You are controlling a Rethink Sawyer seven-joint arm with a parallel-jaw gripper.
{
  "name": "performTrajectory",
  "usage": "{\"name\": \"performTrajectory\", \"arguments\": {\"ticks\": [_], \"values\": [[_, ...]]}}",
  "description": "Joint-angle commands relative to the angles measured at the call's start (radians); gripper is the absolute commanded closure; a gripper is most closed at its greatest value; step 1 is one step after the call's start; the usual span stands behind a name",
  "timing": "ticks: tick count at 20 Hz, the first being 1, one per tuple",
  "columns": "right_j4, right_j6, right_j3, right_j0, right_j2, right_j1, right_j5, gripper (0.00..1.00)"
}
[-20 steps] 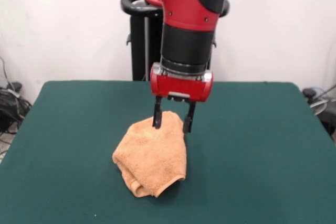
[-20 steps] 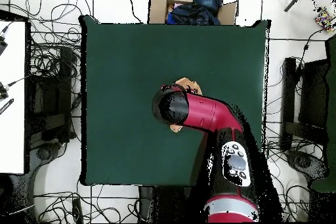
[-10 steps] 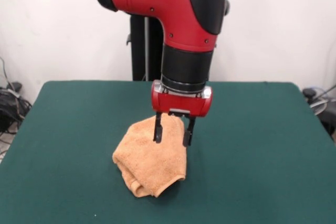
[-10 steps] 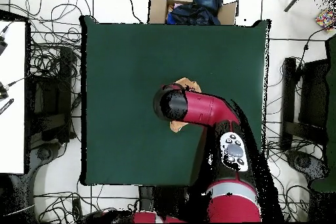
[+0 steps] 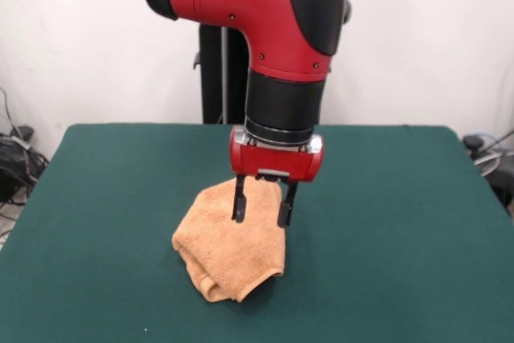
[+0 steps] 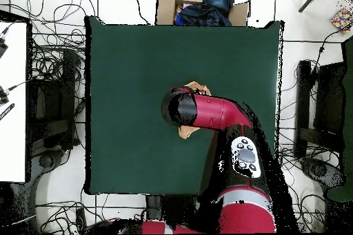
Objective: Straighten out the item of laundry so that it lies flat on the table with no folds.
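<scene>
The orange-tan towel [image 5: 229, 247] lies crumpled in a folded heap near the middle of the dark green table [image 5: 401, 222]. My gripper [image 5: 261, 213] hangs straight down over the heap's far right part, its two black fingers [image 5: 238, 202] apart and empty, tips a little above the cloth's top. In the overhead view the arm covers most of the towel [image 6: 198, 87]; only small bits show at its edges, and the gripper itself is hidden under the arm. No stripe bands or tag show.
A cardboard box [image 6: 201, 5] with dark clothes stands on the floor beyond the table's far edge. Cables [image 6: 48, 60] lie on the floor at the side. The black pedestal [image 5: 215, 70] stands behind the table.
The gripper has come down a little over the towel's top. The towel has not moved.
</scene>
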Motion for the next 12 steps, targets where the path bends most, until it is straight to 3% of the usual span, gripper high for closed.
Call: {"name": "performTrajectory", "arguments": {"ticks": [1, 5, 12], "values": [[-0.007, 0.043, -0.034, 0.019, 0.090, 0.004, 0.148, 0.00], [0.016, 0.039, -0.042, 0.000, 0.125, 0.048, 0.189, 0.00], [0.031, 0.095, -0.076, 0.019, 0.099, 0.103, 0.261, 0.00]]}}
